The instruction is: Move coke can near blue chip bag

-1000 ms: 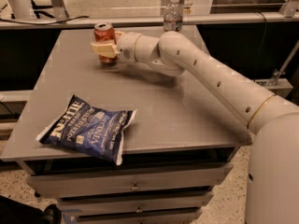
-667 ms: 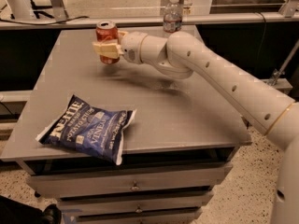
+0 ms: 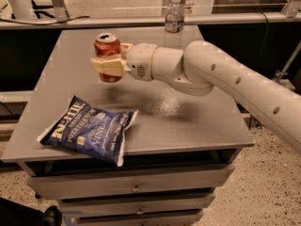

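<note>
The red coke can with its silver top is upright and held above the grey table. My gripper is shut on the can, its cream fingers wrapped around the can's middle, reaching in from the right. The blue chip bag lies flat at the table's front left, below and in front of the can, apart from it.
A clear plastic water bottle stands at the table's far edge, behind my arm. Drawers sit under the table front. A rail and chair legs lie beyond the far edge.
My gripper has lifted the coke can off the table and carried it toward the front, nearer the blue chip bag.
</note>
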You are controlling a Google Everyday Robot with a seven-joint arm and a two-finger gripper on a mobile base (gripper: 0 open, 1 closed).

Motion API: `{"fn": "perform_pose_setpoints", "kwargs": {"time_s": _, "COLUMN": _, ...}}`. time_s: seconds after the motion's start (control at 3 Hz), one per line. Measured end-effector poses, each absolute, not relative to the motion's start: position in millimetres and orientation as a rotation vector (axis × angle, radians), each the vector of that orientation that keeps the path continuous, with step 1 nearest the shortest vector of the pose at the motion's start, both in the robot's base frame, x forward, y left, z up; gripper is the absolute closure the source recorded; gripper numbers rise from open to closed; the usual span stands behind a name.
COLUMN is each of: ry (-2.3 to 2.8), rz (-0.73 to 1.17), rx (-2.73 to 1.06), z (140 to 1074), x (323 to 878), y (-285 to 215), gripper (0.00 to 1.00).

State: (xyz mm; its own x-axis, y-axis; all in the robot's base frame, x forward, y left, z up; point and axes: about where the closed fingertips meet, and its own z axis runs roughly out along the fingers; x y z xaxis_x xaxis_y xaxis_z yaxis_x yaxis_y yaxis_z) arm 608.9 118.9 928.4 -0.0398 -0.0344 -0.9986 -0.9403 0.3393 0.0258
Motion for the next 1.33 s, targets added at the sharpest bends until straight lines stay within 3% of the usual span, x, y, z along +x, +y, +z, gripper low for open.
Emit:
{"fn": "perform_pose_setpoints", "kwargs": {"time_s": 0.67, "ry": 1.39, "rz": 0.964, "rx": -0.982, "z": 931.3, "x": 615.8, "y": 119.0, "gripper": 1.0}}
{"fn": "perform_pose_setpoints", "kwargs": {"time_s": 1.33, "ry": 1.475, "rz": 0.913, "rx": -1.017, "z": 923.2, "x": 566.6, "y": 62.6, "gripper": 1.0}}
